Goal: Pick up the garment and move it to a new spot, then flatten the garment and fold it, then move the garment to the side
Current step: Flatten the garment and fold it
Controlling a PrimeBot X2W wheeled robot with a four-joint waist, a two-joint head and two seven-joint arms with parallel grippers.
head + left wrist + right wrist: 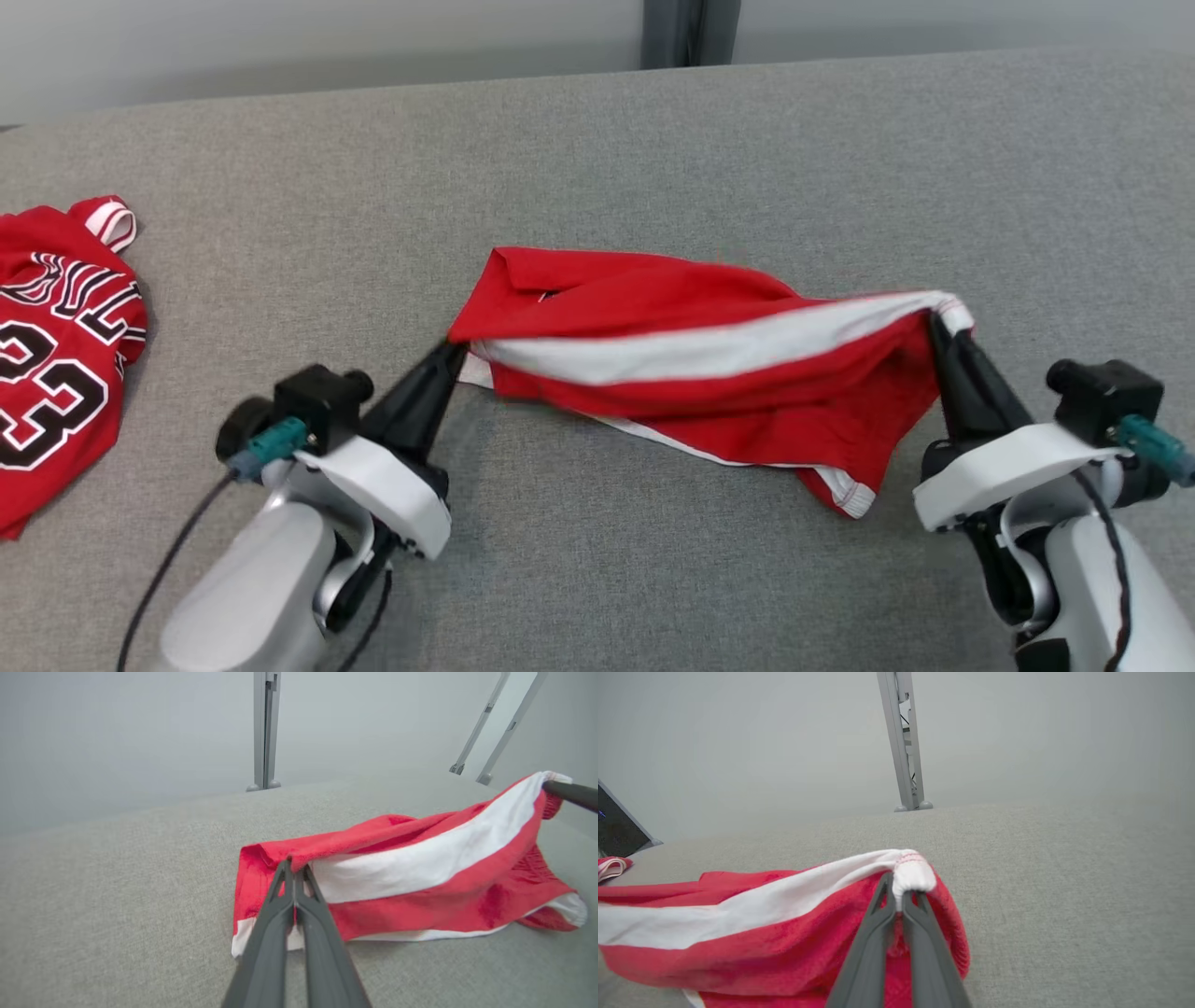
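At the centre of the head view we hold the red garment (709, 373), with its white stripe, stretched between our two grippers over the grey cloth surface (653, 140). Our left gripper (453, 353) is clamped on its left corner, and our right gripper (936, 322) is pinched on the white band at its right end. The garment's lower edge sags toward the surface. A red numbered jersey (56, 355) lies at the frame's far left.

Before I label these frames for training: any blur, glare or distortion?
Head view: even light, no glare, garment slightly smeared at its lower hem. Left wrist view: soft focus, table edge bowed by the wide lens. Right wrist view: backdrop washed to grey haze.
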